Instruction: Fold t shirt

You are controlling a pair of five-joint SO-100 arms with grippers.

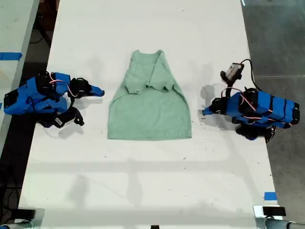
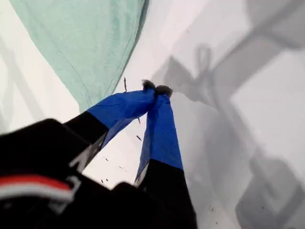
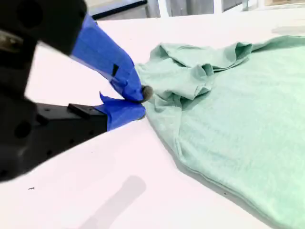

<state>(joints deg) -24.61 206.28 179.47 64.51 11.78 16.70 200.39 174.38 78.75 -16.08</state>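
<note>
White table (image 1: 143, 181), part-folded t shirt (image 1: 150, 105)

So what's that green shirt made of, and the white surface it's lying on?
The t shirt looks like soft knit cotton or a cotton blend: matte, finely textured, with limp folds at the sleeves. The table looks like smooth hard laminate or painted board, faintly glossy, since it shows soft shadows and small scuff marks. Neither can be confirmed by sight.

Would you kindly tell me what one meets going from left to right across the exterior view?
my second claw → t-shirt → my first claw
</note>
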